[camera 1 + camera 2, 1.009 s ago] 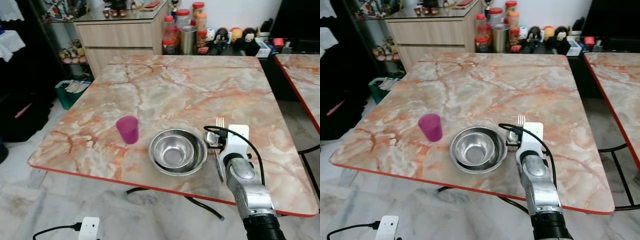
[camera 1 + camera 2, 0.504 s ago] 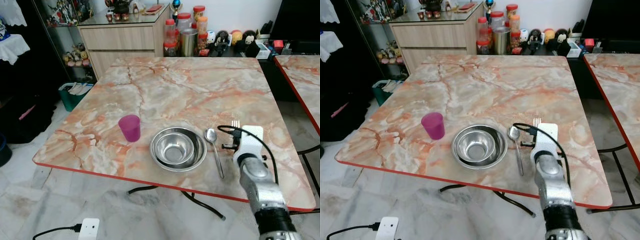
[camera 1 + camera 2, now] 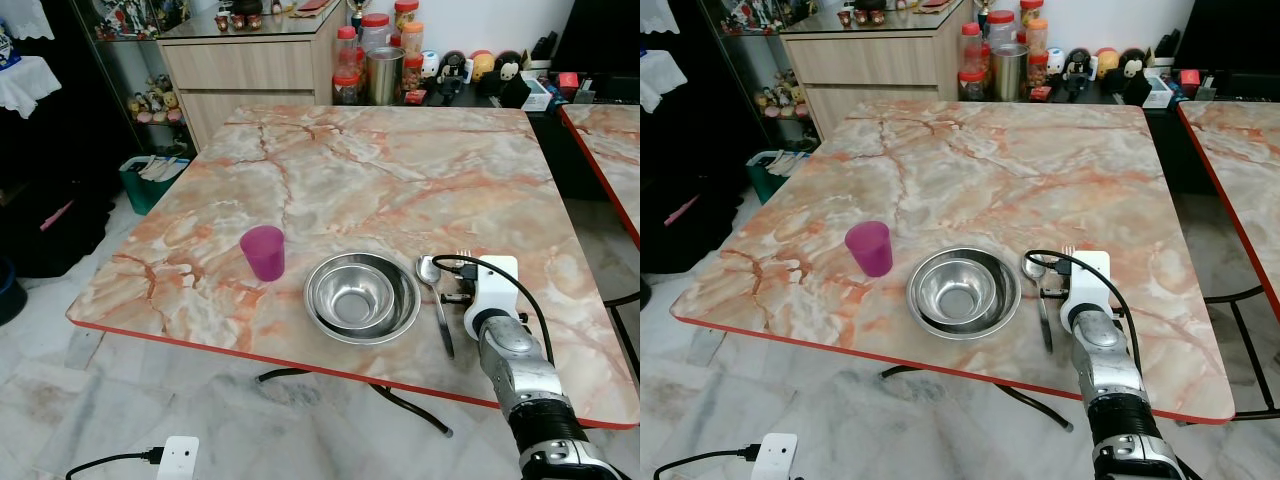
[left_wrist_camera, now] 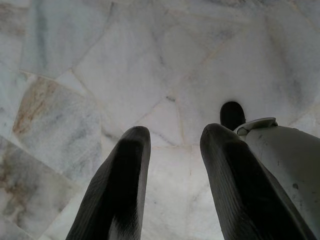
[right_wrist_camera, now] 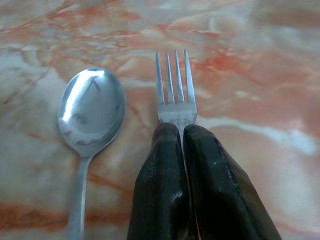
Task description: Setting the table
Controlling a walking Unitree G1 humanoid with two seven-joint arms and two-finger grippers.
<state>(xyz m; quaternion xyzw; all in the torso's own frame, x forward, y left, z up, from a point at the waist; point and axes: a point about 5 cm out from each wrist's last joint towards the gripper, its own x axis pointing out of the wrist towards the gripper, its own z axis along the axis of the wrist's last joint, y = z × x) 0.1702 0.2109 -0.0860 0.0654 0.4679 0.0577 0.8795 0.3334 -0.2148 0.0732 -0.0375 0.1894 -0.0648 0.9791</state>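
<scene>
Fingers of the right gripper point(image 5: 181, 131) pinch a fork point(image 5: 174, 90) low over the marble table point(image 3: 380, 170), beside a spoon point(image 5: 89, 115) and steel bowl point(image 3: 361, 297); left gripper point(image 4: 172, 140) hangs parted; no writing legible.

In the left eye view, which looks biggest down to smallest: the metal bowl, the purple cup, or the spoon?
1. Metal bowl, clearly the largest.
2. Spoon and purple cup: unsure. The spoon looks longer but much thinner, the cup shorter but bulkier. Both stand about equally near the camera, beside the bowl on the table.
</scene>
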